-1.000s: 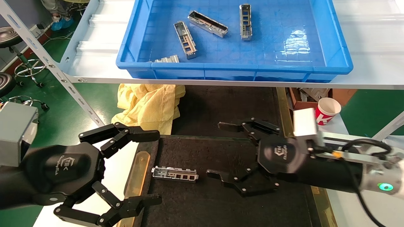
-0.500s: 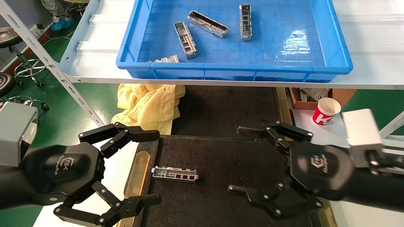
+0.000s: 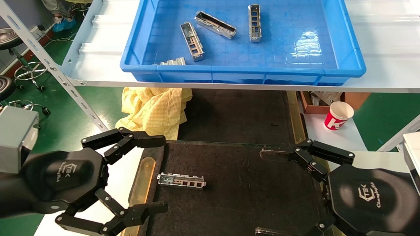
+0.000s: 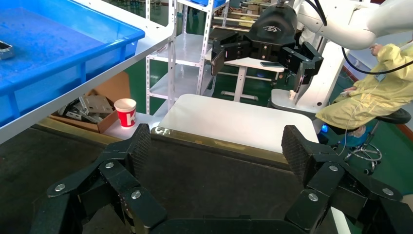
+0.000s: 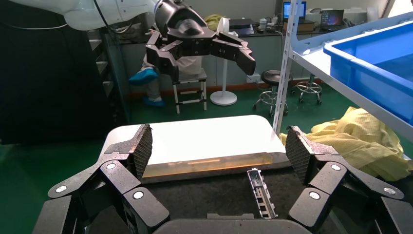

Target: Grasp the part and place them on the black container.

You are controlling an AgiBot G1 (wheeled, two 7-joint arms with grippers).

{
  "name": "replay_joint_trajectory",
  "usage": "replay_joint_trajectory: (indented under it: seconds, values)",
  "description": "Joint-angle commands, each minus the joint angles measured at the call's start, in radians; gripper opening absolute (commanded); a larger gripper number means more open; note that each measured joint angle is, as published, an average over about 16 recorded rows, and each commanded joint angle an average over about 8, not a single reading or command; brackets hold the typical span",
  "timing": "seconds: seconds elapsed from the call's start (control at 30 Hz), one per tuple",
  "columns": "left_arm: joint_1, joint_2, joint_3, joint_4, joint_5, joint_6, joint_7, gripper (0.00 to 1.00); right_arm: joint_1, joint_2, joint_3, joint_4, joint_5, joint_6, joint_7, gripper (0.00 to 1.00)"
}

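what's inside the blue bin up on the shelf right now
The blue bin holds four silver metal parts: three lie in full view, and a fourth sits against the near wall, which hides its lower portion. Both grippers are open, down by the black container.

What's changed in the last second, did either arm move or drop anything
The right gripper, open and empty, drew back from beside the part toward the robot's right, ending over the right edge of the black container. Nothing was grasped or released. The part lies where it was, the left gripper stayed open at the container's left edge, and four parts remain in the blue bin.
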Motion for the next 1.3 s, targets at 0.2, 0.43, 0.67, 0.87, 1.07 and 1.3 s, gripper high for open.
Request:
replay_joint_trajectory:
  seconds: [0.2,0.43,0.67,0.87,1.07,1.3]
  values:
    - [0.000,0.000,0.000,0.000,0.000,0.000,0.000,1.00,-0.003,0.004,0.004,0.006,0.001,0.000,0.003,1.00]
    - [0.000,0.000,0.000,0.000,0.000,0.000,0.000,1.00,0.001,-0.002,-0.002,-0.004,0.001,0.001,0.000,1.00]
    - [0.000,0.000,0.000,0.000,0.000,0.000,0.000,1.00,0.004,-0.005,-0.006,-0.009,0.001,0.001,-0.002,1.00]
    - [0.000,0.000,0.000,0.000,0.000,0.000,0.000,1.00,0.005,-0.007,-0.008,-0.012,0.001,0.002,-0.003,1.00]
    - [0.000,0.000,0.000,0.000,0.000,0.000,0.000,1.00,0.006,-0.008,-0.009,-0.014,0.001,0.002,-0.003,1.00]
    - [0.000,0.000,0.000,0.000,0.000,0.000,0.000,1.00,0.006,-0.008,-0.009,-0.015,0.001,0.002,-0.003,1.00]
